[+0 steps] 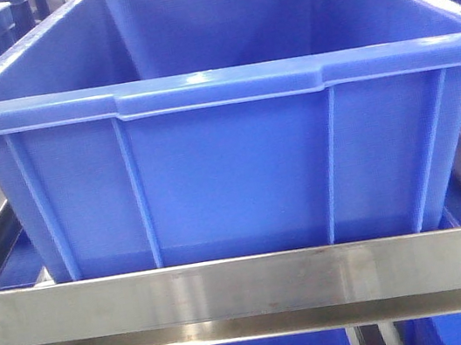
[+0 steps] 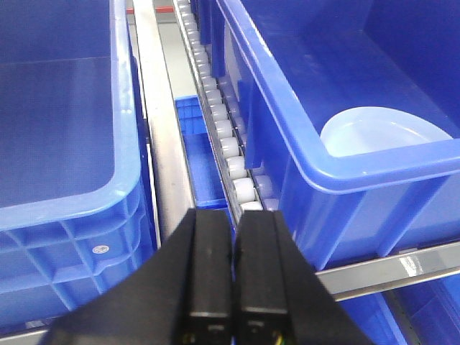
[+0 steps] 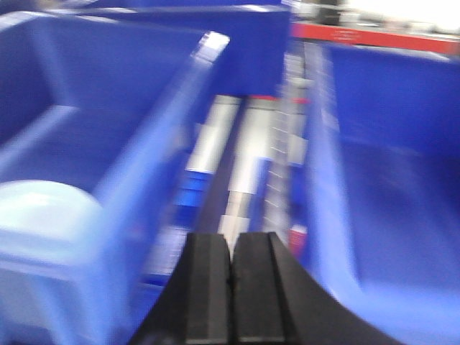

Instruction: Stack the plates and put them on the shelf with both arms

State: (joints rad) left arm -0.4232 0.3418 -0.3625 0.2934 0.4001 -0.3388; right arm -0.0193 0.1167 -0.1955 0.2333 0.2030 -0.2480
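A plate (image 2: 377,133) lies flat inside the middle bin (image 2: 302,93), at two o'clock from the left pincer (image 2: 236,277) and at nine o'clock from the right pincer (image 3: 231,287); both pincers are pressed together, empty, outside the bin walls

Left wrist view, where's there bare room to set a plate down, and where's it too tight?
The left bin shows a bare floor inside its walls. The right bin has free floor behind the plate lying by its near wall. The gap between the bins is crowded: a metal rail and a roller track fill it.
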